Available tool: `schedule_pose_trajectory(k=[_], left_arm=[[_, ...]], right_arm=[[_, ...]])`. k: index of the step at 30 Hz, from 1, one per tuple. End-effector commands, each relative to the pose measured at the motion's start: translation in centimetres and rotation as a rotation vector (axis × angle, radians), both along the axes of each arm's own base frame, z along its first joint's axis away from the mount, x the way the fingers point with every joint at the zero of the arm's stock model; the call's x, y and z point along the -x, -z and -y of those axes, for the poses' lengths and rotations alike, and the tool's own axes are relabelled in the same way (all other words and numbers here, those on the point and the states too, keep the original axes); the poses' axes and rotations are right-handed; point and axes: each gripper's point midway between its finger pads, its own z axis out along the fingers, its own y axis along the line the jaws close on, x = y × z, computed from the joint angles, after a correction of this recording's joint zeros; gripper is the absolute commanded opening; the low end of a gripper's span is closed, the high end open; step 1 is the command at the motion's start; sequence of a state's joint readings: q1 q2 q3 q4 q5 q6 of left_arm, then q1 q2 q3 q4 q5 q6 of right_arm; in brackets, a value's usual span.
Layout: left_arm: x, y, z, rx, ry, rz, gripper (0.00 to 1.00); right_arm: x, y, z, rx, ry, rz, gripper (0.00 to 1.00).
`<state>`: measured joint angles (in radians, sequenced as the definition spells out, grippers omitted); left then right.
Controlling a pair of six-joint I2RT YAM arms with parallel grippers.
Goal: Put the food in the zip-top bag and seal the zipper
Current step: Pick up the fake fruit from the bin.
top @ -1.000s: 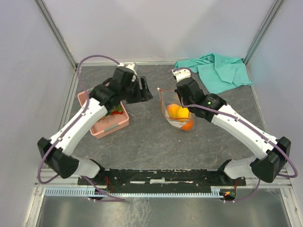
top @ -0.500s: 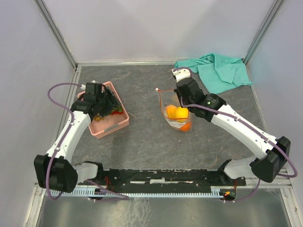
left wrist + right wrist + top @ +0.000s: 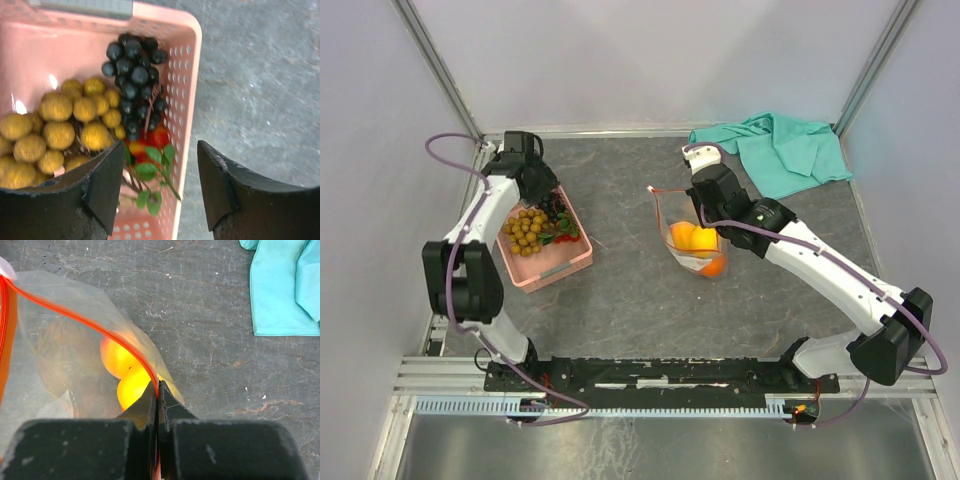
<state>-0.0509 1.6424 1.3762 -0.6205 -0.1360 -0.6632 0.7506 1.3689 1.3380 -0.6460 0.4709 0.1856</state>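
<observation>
Left pincer hovers over the far end of the pink basket, jaws spread wide with nothing between them, one finger out past the basket wall above the bench. Down in the basket: the brown berries bunched on one side, the dark grapes just beside them against the slotted wall, and a red fruit with green leaves tucked under the grapes. Over to the right pincer: clamped tight on the zipper, pinching that orange-red strip and holding the zip-top bag up off the bench with its mouth open. Inside the bag, two yellow fruits pressed together, and from overhead an orange at the bottom. Teal cloth lies in the far right corner, well apart from the bag
</observation>
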Motion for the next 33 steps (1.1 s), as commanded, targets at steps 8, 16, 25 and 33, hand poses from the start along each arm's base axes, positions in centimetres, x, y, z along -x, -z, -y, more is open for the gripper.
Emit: schedule_pose_trajectory(k=[8, 16, 25, 33], left_arm=[[-3.3, 1.4, -0.1, -0.039, 0.106, -0.077, 0.59], [2.1, 0.7, 4.6, -0.046, 0.249, -0.077, 0.60], [3.8, 3.0, 5.0, -0.118, 0.227, -0.129, 0.47], [1.9, 3.8, 5.0, -0.149, 0.237, -0.138, 0.34]], right_arm=[[-1.0, -0.8, -0.5, -0.025, 0.010, 0.032, 0.01], [-1.2, -0.2, -0.5, -0.020, 0.015, 0.023, 0.01], [-1.3, -0.1, -1.1, -0.036, 0.000, 0.011, 0.01], [-1.1, 0.1, -1.2, -0.041, 0.002, -0.003, 0.01]])
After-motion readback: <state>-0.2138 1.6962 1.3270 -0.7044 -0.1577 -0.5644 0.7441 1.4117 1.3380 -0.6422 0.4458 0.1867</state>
